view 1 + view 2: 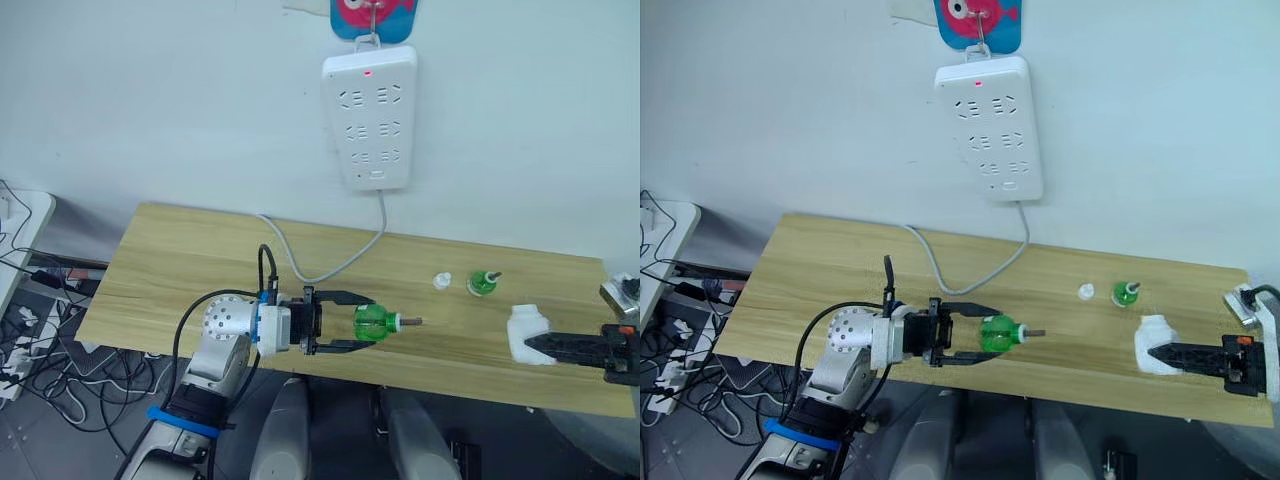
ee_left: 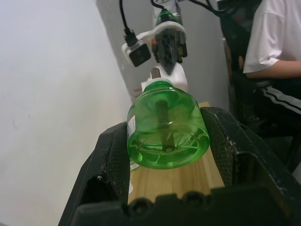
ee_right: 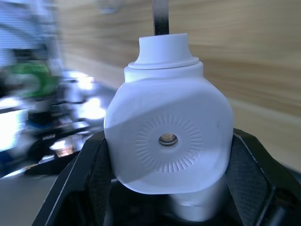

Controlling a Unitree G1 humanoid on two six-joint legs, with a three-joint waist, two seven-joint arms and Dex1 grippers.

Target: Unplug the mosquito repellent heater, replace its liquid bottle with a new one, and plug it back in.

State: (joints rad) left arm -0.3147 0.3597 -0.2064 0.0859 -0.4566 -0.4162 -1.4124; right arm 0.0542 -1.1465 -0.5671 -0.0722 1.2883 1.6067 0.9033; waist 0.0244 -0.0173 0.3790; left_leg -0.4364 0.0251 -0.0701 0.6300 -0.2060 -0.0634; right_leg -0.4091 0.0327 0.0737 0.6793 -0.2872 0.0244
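Observation:
My left gripper (image 1: 366,322) is shut on a round green bottle (image 1: 376,323) held sideways over the table's front, its bare wick pointing toward the right arm. The left wrist view shows the bottle's base (image 2: 167,136) pinched between both fingers. A second green bottle (image 1: 483,283) with a bare wick stands on the table, a loose white cap (image 1: 442,281) beside it. Which bottle is the new one I cannot tell. My right gripper (image 1: 535,347) is shut on the white mosquito repellent heater (image 1: 524,328), (image 3: 168,136) at the table's right front, unplugged.
A white power strip (image 1: 369,118) with a red light hangs on the wall, and its grey cable (image 1: 330,262) loops down onto the wooden table (image 1: 180,270). Tangled cables lie on the floor at left. A seated person (image 2: 277,47) appears in the left wrist view.

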